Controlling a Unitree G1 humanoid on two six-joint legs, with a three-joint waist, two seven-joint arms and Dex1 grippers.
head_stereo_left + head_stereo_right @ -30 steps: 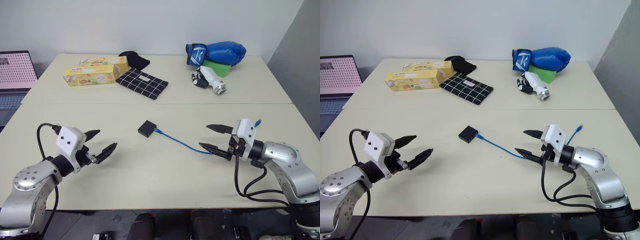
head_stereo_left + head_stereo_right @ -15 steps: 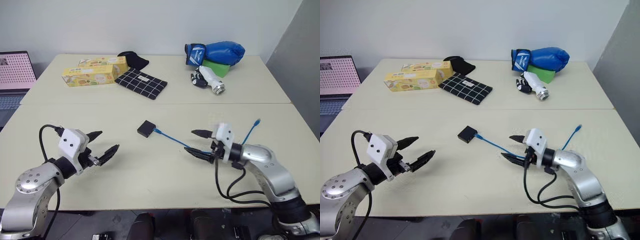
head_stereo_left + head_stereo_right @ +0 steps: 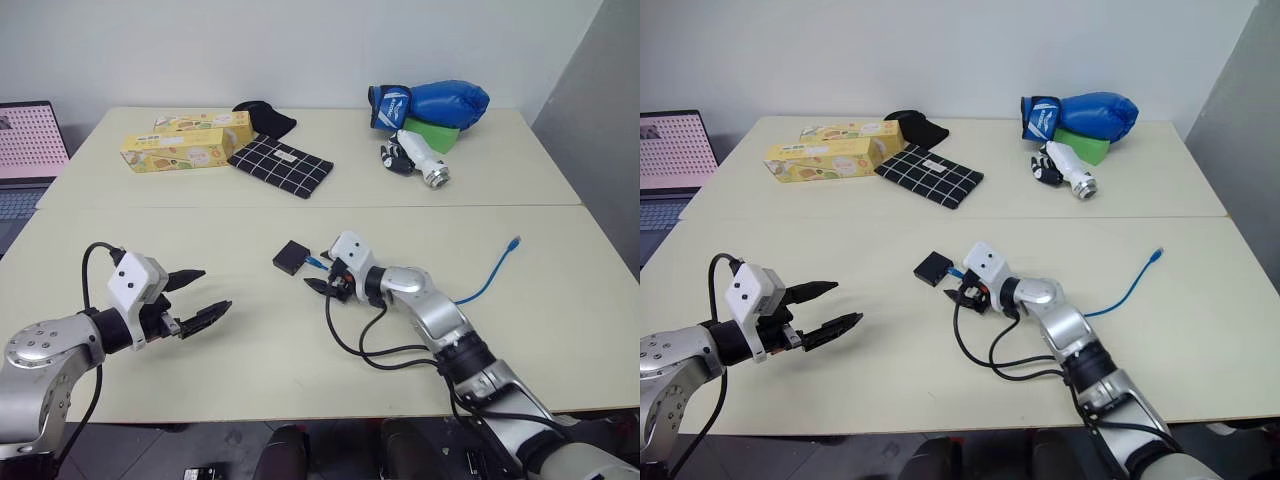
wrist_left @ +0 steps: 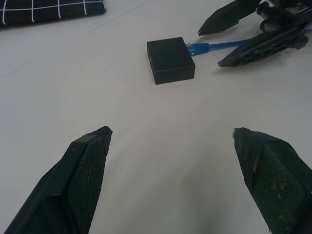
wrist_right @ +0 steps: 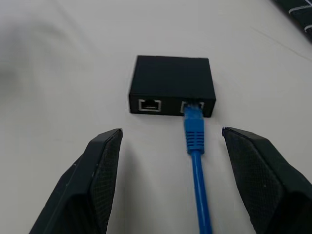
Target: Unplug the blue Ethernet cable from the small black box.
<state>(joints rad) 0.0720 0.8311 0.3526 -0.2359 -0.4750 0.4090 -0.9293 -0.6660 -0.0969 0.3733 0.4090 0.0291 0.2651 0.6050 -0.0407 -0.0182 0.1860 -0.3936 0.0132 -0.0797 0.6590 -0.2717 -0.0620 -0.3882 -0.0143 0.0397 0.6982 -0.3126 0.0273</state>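
Note:
The small black box point(image 3: 291, 257) lies flat near the middle of the front table. The blue Ethernet cable point(image 5: 195, 141) is plugged into one of its two side ports, and the port beside it is empty. The cable runs under my right arm, and its free end point(image 3: 514, 242) lies on the table to the right. My right gripper point(image 3: 320, 273) is open just right of the box, with one finger on each side of the cable near the plug and neither touching it. My left gripper point(image 3: 213, 289) is open and empty at the front left, pointing toward the box point(image 4: 170, 60).
On the back table lie yellow cartons point(image 3: 185, 148), a black white-checked cloth point(image 3: 281, 166), a black cloth lump point(image 3: 265, 118), a blue boxing glove point(image 3: 430, 103) and a white and black object point(image 3: 415, 160). A laptop point(image 3: 25, 150) stands at the far left. Black robot cables point(image 3: 365, 345) loop under my right arm.
My right gripper has slid left along the blue cable, from the right side of the table up to the box. My left gripper stayed in place and turned slightly.

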